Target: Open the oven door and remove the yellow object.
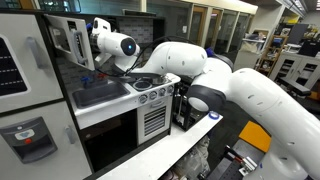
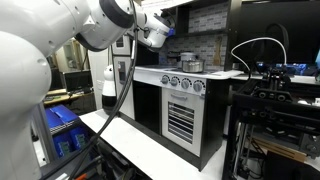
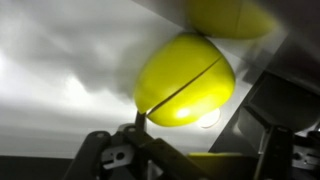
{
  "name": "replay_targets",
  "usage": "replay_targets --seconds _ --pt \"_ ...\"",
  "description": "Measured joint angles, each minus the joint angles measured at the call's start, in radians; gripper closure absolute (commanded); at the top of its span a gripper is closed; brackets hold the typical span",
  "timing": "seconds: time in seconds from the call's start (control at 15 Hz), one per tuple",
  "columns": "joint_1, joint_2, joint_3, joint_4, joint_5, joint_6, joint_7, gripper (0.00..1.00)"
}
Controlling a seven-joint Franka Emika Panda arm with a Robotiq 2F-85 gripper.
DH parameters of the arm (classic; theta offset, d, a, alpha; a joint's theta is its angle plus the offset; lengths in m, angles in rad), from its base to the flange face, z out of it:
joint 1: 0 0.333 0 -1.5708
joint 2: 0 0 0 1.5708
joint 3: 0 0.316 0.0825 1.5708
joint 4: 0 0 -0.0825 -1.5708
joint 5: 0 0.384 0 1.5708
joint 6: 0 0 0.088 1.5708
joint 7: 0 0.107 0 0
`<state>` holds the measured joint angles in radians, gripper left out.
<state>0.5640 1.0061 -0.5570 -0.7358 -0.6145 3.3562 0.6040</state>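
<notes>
The yellow object (image 3: 185,78) is a smooth bright yellow ball that fills the middle of the wrist view, lying on the pale floor inside the white toy oven. My gripper (image 3: 200,124) is open, with its dark fingers on either side of the ball's near end. The left fingertip is at the ball's lower left edge and the right finger stands a little apart. In an exterior view the oven door (image 1: 66,40), white-framed with a dark window, is swung open, and my gripper (image 1: 88,62) reaches into the oven. The ball is hidden in both exterior views.
Below the white oven is a toy kitchen with a sink (image 1: 98,93), a stove with knobs (image 1: 152,95) and a larger black-glass oven door (image 1: 110,140). The stove front also shows in an exterior view (image 2: 185,105). A long white tabletop (image 2: 150,150) bears it all.
</notes>
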Motion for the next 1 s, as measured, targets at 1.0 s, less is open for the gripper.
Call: replay_targets --seconds 1.0 --pt "0.062 0.004 -0.137 -0.005 0.010 -0.135 0.075 0.00"
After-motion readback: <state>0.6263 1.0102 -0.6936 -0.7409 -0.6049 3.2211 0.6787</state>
